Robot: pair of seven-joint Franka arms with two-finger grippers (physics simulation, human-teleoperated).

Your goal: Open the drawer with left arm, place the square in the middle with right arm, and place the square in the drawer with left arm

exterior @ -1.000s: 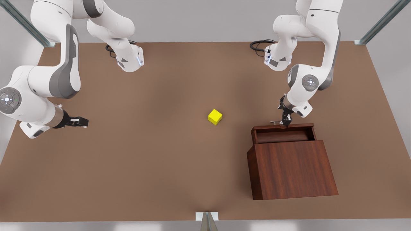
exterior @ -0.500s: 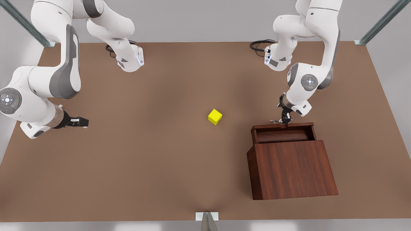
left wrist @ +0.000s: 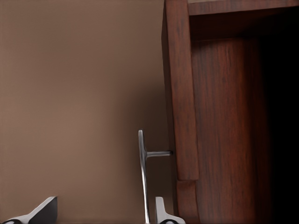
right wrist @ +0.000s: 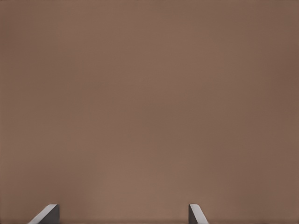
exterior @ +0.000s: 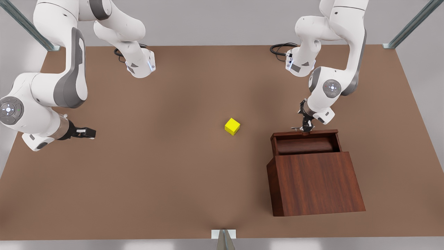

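So the left gripper (exterior: 306, 129) is parked at the drawer (exterior: 305, 143) front, fingers spread wide in the left wrist view with the silver handle (left wrist: 142, 172) standing between them, one fingertip (left wrist: 161, 212) just beside the bar and the other well off it. Not clamped on anything as far as I can see.

What changed: over the last second the drawer front has slid a bit further toward 12 o'clock in the front view, and the arm went back with it. I'd say the opening step is about done.

The drawer's tray looks bare, just dark wood inside the box (exterior: 314, 182).

The square (exterior: 232, 126) sits on the table (exterior: 156, 180) at roughly 9 o'clock from the drawer, near the middle, well apart from both grippers.

The right gripper (exterior: 86, 132) waits way out at 9 o'clock, fingers apart, holding nothing, bare tabletop under it.
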